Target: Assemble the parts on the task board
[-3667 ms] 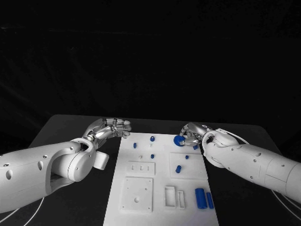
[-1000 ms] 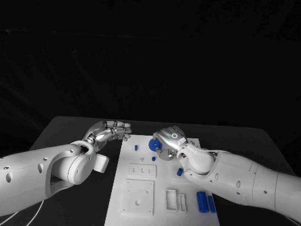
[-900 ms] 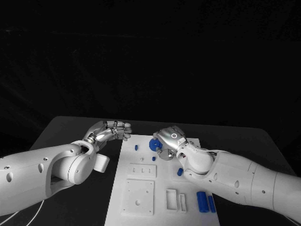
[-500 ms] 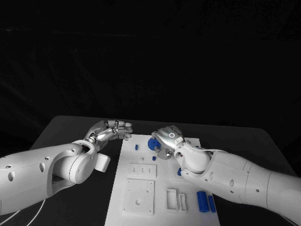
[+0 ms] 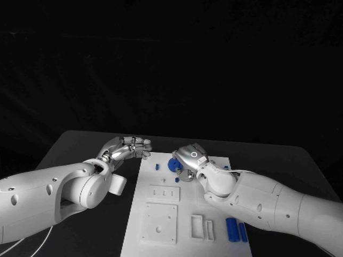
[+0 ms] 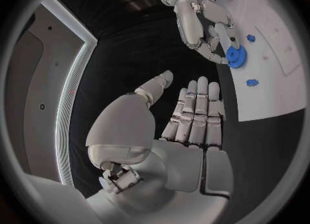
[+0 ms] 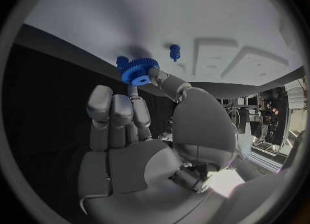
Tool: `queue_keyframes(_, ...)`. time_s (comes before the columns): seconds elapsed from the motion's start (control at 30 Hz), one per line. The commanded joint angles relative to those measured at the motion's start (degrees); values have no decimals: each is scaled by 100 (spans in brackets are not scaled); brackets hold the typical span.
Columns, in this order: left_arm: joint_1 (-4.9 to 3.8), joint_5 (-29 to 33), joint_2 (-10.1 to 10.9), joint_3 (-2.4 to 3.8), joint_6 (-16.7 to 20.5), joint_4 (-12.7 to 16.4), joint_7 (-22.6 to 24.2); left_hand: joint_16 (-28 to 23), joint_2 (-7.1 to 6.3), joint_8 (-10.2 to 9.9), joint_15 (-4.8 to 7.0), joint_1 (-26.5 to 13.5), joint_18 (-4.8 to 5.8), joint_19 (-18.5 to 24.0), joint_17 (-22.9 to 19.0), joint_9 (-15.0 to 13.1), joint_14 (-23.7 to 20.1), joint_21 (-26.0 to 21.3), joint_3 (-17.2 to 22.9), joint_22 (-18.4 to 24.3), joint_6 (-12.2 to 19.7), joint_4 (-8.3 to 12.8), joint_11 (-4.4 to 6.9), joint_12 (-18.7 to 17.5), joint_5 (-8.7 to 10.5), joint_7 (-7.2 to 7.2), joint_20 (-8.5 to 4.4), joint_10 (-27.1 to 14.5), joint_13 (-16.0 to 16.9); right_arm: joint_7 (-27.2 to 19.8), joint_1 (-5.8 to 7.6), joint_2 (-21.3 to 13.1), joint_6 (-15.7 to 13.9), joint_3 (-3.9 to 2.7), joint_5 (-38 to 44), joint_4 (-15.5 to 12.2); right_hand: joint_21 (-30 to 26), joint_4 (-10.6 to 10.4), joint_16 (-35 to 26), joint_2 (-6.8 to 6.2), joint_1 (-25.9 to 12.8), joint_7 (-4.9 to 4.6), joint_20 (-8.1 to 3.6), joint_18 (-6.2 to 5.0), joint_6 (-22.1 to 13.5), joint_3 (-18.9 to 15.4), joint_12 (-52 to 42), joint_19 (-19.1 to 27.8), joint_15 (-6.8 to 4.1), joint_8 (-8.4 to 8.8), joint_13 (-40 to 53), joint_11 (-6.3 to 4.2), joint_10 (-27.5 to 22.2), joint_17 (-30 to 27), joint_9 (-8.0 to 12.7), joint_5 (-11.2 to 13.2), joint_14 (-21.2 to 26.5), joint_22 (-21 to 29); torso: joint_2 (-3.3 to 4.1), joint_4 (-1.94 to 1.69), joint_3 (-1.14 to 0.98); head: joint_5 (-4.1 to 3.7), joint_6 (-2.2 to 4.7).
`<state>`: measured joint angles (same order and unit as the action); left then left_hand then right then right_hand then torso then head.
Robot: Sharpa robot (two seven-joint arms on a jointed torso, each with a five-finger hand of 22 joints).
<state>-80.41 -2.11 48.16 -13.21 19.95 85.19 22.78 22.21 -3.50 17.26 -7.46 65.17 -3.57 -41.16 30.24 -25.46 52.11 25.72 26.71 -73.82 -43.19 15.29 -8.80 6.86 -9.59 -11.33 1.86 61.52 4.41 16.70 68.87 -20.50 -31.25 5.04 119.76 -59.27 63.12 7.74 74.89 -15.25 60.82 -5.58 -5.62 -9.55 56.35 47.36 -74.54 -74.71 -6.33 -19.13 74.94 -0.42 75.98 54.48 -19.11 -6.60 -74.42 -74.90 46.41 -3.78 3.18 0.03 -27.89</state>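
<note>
A: Gear status? The small blue toothed plastic gear [image 7: 137,71] sits pinched in the right hand [image 5: 190,160], thumb against a fingertip, over the far end of the white rectangular task board [image 5: 218,211]. The left wrist view shows the same grip [image 6: 236,57].

B: Agreed. Compared with the oldest frame, that hand has travelled from the board's far right corner to its far middle, carrying the gear with it. Over the last second it has barely crept.

A: Meaning for the task?

B: My reading: transport is done and seating is beginning. The gear hovers close to a small blue peg [image 7: 173,51] standing in the board; whether it touches the surface, I cannot tell.

A: Left hand [image 5: 127,148]?

B: Unchanged across all frames. It hovers beside the board's far left edge, holding nothing, fingers straight and lying side by side, thumb apart.

A: Other parts?

B: Two long blue cylinders [image 5: 235,229] remain lying at the near right of the board, as before. Not yet assembled.
</note>
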Motion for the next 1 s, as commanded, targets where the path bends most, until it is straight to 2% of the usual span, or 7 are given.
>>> queue_keyframes(0.03, -4, -15, -20, 5, -44, 12, 73, -40, -9, -15, -28, -58, -81, 28, 10, -4, 18, 29, 12, -6, 4, 36, -42, -26, 21, -30, 16, 14, -2, -97, -2, 35, 143, 14, -92, 37, 38, -41, -25, 17, 55, -50, 5, -545, 71, -10, 40, -27, -12, -1, 444, 12, 1, 6, -616, 28, -41, -93, 4, 5, 0, 5, -1)
queue_keyframes(0.27, -4, -15, -25, 5, -40, 4, 67, -41, -10, -14, -28, -61, -81, 28, 13, -5, 19, 30, 13, -7, 5, 37, -42, -26, 21, -30, 16, 15, -2, -125, -1, 72, 224, 48, -209, 128, 34, -95, -45, -36, 0, -68, 16, -545, 18, -35, 113, -9, 3, 38, 408, 29, -68, 8, -602, 90, -41, -90, 1, -1, -6, 16, -7)
queue_keyframes(0.5, -4, -15, -28, 5, -42, 8, 65, -42, -11, -15, -28, -65, -81, 27, 14, -5, 19, 30, 13, -7, 7, 38, -43, -27, 21, -31, 16, 14, -3, -144, -1, 105, 222, 54, -279, 183, 30, -112, -63, -71, 1, -95, 15, -545, -75, -34, 196, 4, 24, 97, 364, 54, -141, 10, -576, 104, -42, -88, 3, 17, -14, 38, -7)
queue_keyframes(0.73, -4, -15, -29, 5, -47, 5, 60, -44, -11, -15, -28, -68, -81, 27, 16, -5, 19, 30, 14, -8, 8, 38, -43, -28, 22, -31, 16, 14, -3, -160, -1, 112, 243, 55, -369, 188, 28, -105, -78, -115, 28, -156, 8, -545, -261, -44, 215, 13, 79, 209, 357, 112, -146, 22, -518, 101, -48, -86, 2, 8, -12, 33, -5)
queue_keyframes(0.87, -4, -15, -31, 5, -48, 1, 59, -44, -12, -15, -28, -70, -81, 27, 17, -5, 19, 30, 14, -8, 8, 39, -44, -29, 22, -32, 16, 14, -3, -168, -1, 113, 273, 55, -393, 188, 32, -62, -84, -125, 53, -143, 5, -545, -480, -68, 217, 14, 75, 323, 359, 103, -144, 33, -466, -74, -50, -86, 2, 9, -13, 39, -6)
queue_keyframes(1.0, -4, -15, -32, 5, -53, 3, 60, -45, -12, -15, -28, -71, -81, 28, 18, -5, 19, 30, 15, -8, 9, 39, -44, -29, 22, -32, 16, 13, -3, -184, -1, 107, 315, 55, -496, 181, 35, 21, -100, -90, 77, -51, 3, -545, -711, -111, 237, 19, -8, 407, 354, 14, -150, 49, -435, -514, -50, -87, -1, 11, -10, 38, -2)
